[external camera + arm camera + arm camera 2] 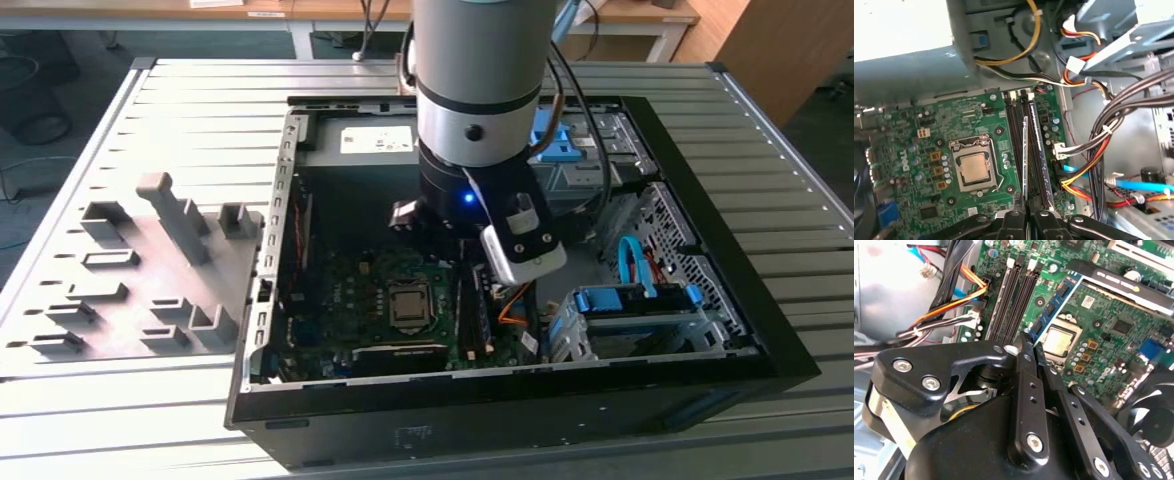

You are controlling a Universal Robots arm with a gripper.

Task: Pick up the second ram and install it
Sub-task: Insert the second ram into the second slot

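My gripper is shut on the second ram, a thin blue-green stick seen edge-on in the first wrist view, running out from between the black fingers. In the second wrist view the gripper holds the same ram near its middle, and its black chips face away from the processor. The stick hangs just over the long black memory slots on the green motherboard, lined up along them. I cannot tell whether it touches a slot. In the exterior view the arm reaches down into the open computer case.
The processor socket lies beside the slots. Bundled cables run close on the other side. A blue drive cage fills the case's corner at the exterior view's right. Grey holder blocks stand outside the case at that view's left.
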